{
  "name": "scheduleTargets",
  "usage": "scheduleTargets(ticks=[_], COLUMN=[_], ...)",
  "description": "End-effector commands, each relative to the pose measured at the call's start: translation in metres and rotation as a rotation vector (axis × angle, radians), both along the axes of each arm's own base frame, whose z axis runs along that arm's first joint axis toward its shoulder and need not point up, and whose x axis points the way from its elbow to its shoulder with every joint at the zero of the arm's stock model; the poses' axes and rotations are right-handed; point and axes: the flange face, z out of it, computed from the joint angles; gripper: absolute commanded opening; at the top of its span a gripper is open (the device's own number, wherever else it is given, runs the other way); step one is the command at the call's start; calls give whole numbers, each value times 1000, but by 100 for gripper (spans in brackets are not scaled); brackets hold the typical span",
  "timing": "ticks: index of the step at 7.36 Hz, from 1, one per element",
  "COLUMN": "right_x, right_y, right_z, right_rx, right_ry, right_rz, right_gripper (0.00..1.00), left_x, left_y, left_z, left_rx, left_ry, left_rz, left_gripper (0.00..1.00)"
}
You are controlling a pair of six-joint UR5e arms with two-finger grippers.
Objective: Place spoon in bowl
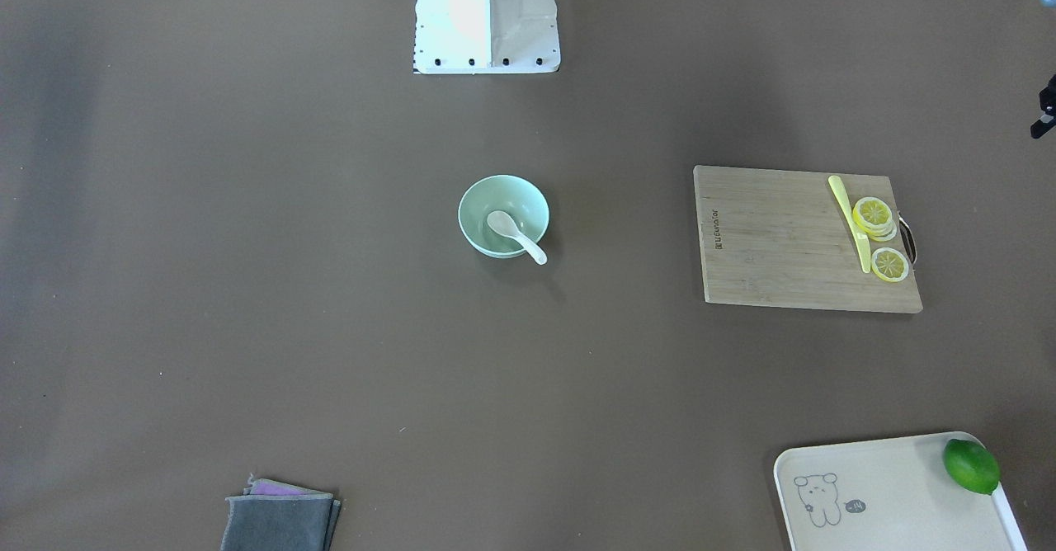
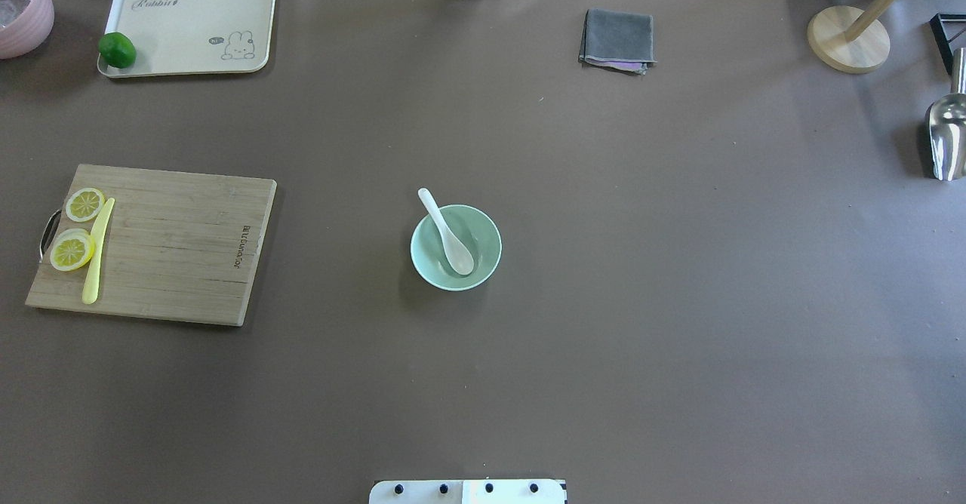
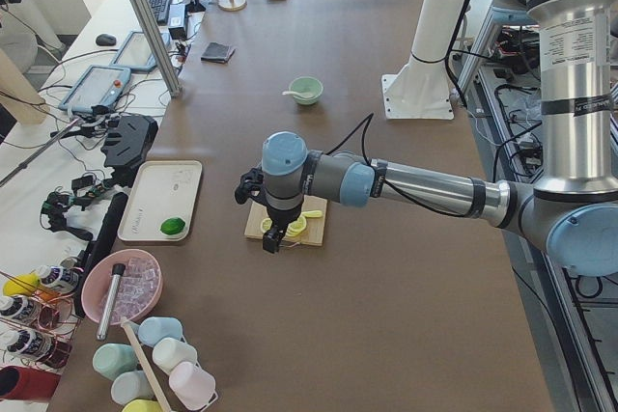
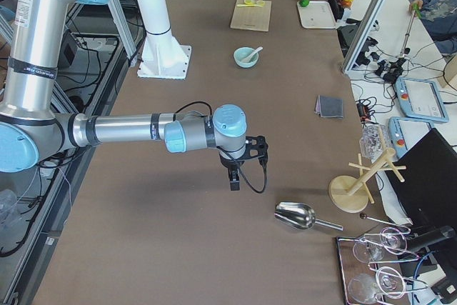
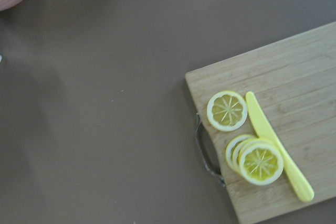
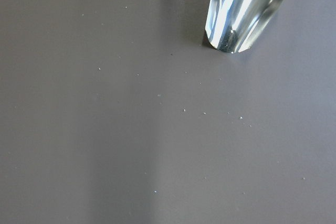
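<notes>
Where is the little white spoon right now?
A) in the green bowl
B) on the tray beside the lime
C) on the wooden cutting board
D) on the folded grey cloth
A: the spoon lies with its scoop inside the bowl and its handle sticking out over the rim.

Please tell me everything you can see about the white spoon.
The spoon is small, glossy white and ceramic-looking, with a deep oval scoop and a short curved handle. Its scoop lies inside the mint-green bowl mid-table; the handle leans on the rim and sticks out beyond it. Only the bowl touches it.
</notes>
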Motion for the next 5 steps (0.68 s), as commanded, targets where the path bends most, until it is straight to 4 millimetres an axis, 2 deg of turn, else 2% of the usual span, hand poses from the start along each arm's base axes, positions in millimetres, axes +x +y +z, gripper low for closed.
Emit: scheduleTargets(ticks=[1, 3, 4, 5], right_x=[22, 23, 23, 23], right_y=[22, 16, 21, 15], right_z=[13, 11, 16, 8], right_rx=[28, 39, 25, 38], right_ry=[-33, -27, -33, -32], right_rz=[-19, -18, -15, -10], right_gripper=[100, 100, 100, 100], left_x=[-9, -9, -10, -19], left_y=[14, 14, 9, 6], left_z=[16, 21, 18, 19], left_rx=[-15, -24, -13, -14], left_ry=[-4, -5, 0, -3], left_rz=[-5, -12, -13, -36], left_gripper=[98, 98, 98, 98])
